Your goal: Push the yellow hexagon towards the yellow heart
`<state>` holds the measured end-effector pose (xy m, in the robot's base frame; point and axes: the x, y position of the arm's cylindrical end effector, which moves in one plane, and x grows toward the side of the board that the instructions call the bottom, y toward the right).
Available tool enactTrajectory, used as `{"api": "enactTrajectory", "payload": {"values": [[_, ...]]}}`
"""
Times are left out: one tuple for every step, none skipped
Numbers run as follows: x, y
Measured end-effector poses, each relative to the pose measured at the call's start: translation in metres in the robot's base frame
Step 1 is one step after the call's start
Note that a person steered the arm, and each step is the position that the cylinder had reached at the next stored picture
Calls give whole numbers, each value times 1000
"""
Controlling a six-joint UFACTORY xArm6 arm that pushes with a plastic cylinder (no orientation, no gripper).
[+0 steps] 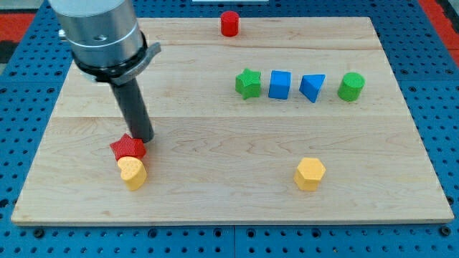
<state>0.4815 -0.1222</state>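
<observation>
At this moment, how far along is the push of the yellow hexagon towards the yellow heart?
Nothing looks done yet: the yellow hexagon sits far to the view's right of the yellow heart, with bare board between them. In hand: my tip is over by the red star, just above the heart, nowhere near the hexagon. Left: reach the hexagon's right side and push it leftward.

My tip (144, 137) sat touching the star (128, 147) at its upper right. Heart (133, 172) lay just below the star, touching it. Hexagon (310, 173) lay well to my tip's right, lower. Four blocks in a row (299, 85) sat upper right; cylinder (229, 24) beyond, at board's (215, 208) top edge.
</observation>
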Motion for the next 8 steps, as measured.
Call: {"api": "enactTrajectory", "payload": {"values": [[-6,63],[-6,128],[-10,164],[0,190],[16,211],[16,232],[19,279],[51,296]]}}
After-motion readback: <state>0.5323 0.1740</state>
